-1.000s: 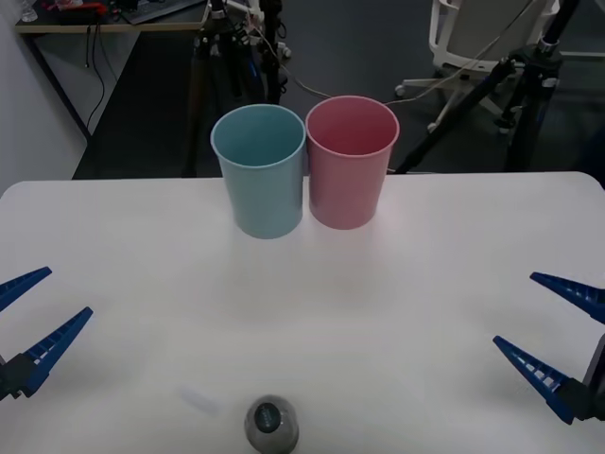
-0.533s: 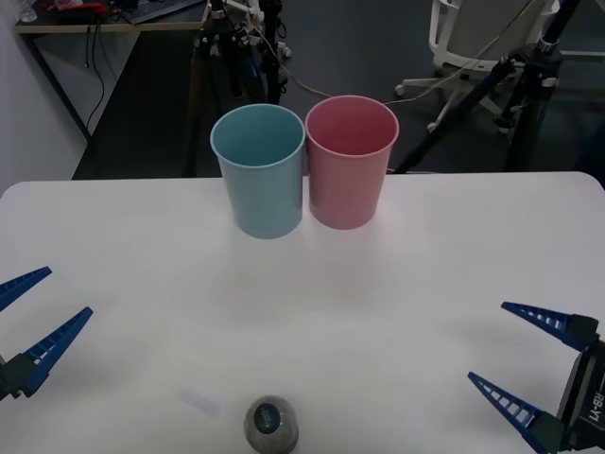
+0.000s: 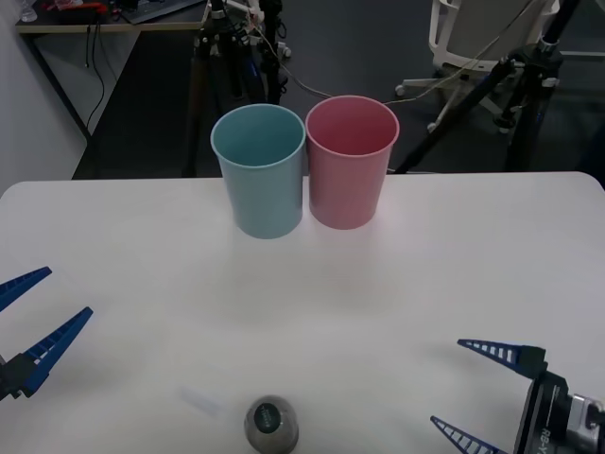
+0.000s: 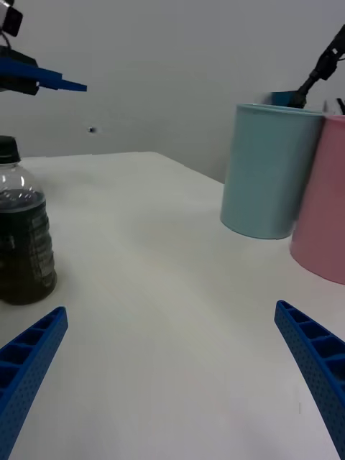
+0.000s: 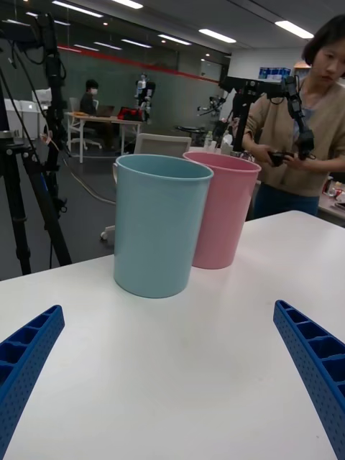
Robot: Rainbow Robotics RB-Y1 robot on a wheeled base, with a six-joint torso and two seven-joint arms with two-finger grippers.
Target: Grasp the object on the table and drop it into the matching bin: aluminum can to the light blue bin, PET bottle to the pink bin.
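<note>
Standing upright, the PET bottle (image 3: 271, 426) is found at 9 o'clock from the nearer, spread-fingered right gripper (image 3: 480, 395)

The front camera looks down and forward over the large white smooth table (image 3: 142, 246). Both wrist cameras sit low near its surface, facing the tall pale blue plastic bin (image 3: 260, 170) (image 4: 267, 171) (image 5: 158, 224) and the tall pink plastic bin (image 3: 351, 161) (image 4: 323, 208) (image 5: 221, 207), which all three views share.

floor (image 3: 142, 104): dark | tripods (image 3: 232, 47): black | chair (image 3: 482, 33): white | ceiling lights (image 5: 215, 34): strip
</note>
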